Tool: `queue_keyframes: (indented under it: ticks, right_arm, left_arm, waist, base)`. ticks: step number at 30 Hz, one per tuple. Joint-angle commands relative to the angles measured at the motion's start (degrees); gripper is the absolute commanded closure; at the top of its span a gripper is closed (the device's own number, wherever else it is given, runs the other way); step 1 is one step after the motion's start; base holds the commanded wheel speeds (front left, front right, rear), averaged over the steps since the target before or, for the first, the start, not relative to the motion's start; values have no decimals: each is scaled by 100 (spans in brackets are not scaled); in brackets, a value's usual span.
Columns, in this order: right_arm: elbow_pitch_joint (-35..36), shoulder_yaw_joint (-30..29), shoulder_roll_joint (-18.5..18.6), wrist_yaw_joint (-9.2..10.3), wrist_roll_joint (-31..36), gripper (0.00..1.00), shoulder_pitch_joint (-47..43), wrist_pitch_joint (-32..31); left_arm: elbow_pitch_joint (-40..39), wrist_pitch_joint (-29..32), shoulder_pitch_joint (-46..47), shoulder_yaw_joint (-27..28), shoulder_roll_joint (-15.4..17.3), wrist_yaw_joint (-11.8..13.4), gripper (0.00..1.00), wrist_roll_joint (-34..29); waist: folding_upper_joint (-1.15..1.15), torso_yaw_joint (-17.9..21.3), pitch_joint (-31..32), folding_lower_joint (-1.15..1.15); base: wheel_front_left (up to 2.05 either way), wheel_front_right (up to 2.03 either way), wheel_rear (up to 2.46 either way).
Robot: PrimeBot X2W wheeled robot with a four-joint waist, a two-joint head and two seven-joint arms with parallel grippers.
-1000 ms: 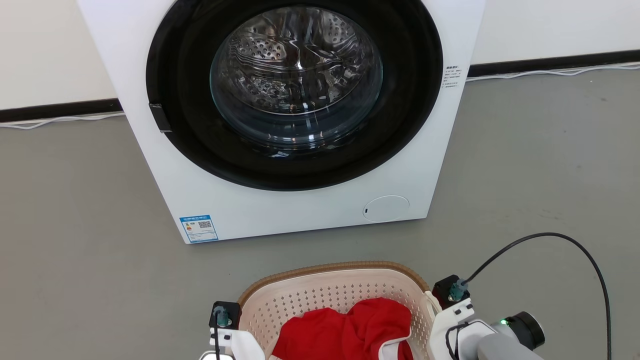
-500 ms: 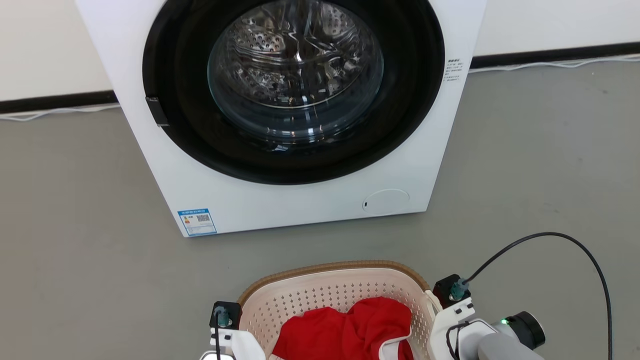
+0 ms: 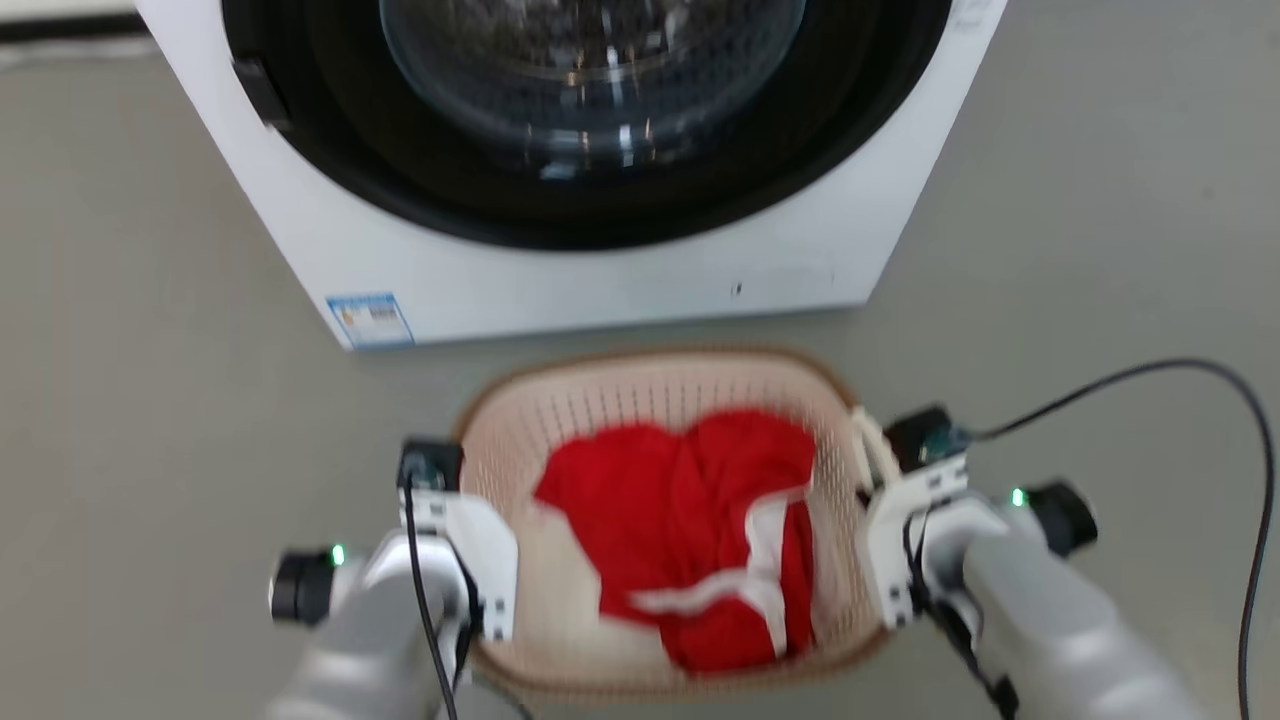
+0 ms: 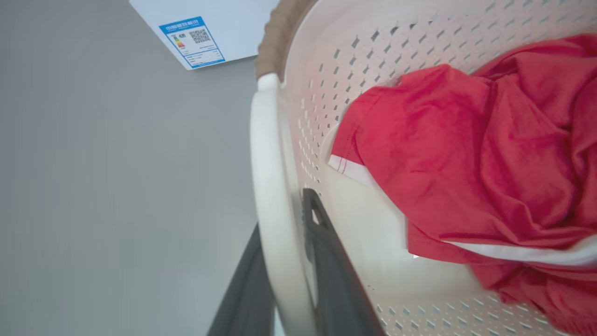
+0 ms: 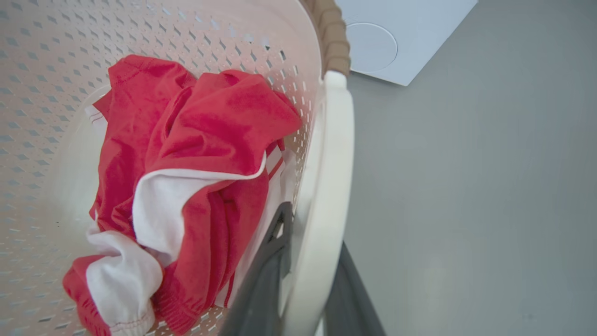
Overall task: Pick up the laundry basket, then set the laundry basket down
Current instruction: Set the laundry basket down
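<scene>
Red garment (image 3: 680, 500) in laundry basket (image 3: 620, 398)

Laundry basket (image 3: 655, 400): cream perforated plastic, brown woven rim, upright, red-white garment inside, before washer.

Grey floor (image 3: 1100, 200) — white washer (image 3: 620, 285)

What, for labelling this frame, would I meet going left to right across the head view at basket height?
Left gripper → laundry basket → right gripper → black cable.
</scene>
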State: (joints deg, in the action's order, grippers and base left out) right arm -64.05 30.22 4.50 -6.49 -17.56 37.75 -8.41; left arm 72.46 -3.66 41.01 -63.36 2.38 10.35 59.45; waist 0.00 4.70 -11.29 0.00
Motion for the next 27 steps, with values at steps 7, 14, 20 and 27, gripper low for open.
queue_keyframes:
  ticks: [7, 14, 20, 27]
  right_arm:
    - [169, -122, -162, -100, 260, 100, 1000, 603]
    - [8, -345, -162, -100, 494, 100, 1838, 1151]
    - [-216, -647, -162, -100, 778, 100, 2347, 1591]
    - [-488, -969, -162, -100, 1033, 100, 2526, 1907]
  left_arm:
    - [15, -453, 1287, 171, 160, 12, 100, -124]
    - [63, -971, 2145, 359, 302, 135, 100, -147]
    - [62, -1114, 2623, 477, 374, 210, 100, -232]
    - [-539, -1131, 2746, 735, 471, 484, 100, -582]
  waist:
    - [0, -139, -1764, 0]
    - [0, -194, -3073, 0]
    - [0, -225, -3822, 0]
    - [0, -322, -4172, 0]
  base:
    - [0, 0, 0]
    - [0, 0, 0]
    - [0, 0, 0]
    - [0, 0, 0]
